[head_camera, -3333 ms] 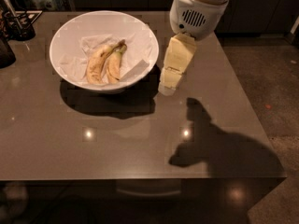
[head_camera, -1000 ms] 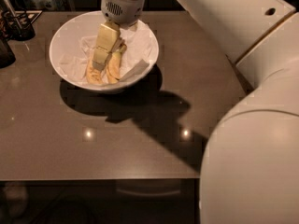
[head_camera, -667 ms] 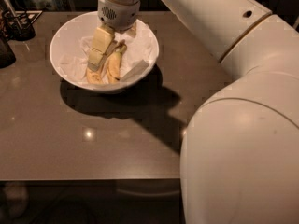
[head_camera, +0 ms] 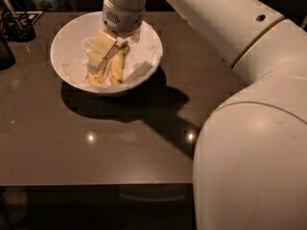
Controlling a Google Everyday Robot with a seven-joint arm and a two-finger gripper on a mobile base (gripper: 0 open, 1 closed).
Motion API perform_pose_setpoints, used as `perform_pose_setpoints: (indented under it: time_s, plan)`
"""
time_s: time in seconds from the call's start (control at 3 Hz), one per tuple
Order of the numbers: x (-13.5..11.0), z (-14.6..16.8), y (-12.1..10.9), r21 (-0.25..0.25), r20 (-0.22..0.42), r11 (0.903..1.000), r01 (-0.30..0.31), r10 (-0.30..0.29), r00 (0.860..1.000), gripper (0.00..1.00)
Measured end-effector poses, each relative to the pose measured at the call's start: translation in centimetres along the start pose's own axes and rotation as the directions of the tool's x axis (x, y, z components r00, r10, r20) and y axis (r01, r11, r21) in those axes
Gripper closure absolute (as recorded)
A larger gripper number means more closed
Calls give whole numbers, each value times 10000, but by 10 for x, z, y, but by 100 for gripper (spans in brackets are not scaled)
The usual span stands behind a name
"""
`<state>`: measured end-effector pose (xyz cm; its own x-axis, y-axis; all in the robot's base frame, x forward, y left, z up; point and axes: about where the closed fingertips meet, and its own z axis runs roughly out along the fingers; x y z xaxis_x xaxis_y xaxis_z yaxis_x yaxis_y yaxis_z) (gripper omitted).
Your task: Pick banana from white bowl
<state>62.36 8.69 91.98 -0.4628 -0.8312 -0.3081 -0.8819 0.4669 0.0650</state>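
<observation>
While the banana lies in the paper-lined white bowl at the desk's far left, the gripper reaches down into that bowl just beside it, over the longer paler banana — it is open and holds nothing.

Glossy brown table with two light reflections.

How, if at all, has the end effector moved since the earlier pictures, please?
Yes. The end effector moved left from right of the white bowl and now sits down inside it.
</observation>
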Motion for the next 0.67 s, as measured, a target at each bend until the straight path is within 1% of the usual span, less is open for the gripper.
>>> perform_pose_setpoints:
  time_s: [0.33, 0.67]
  plan:
    - [1, 8, -8, -164, 82, 9977, -654, 655, 9978, 0]
    - [1, 16, -14, -304, -129, 9921, -1217, 1214, 9925, 18]
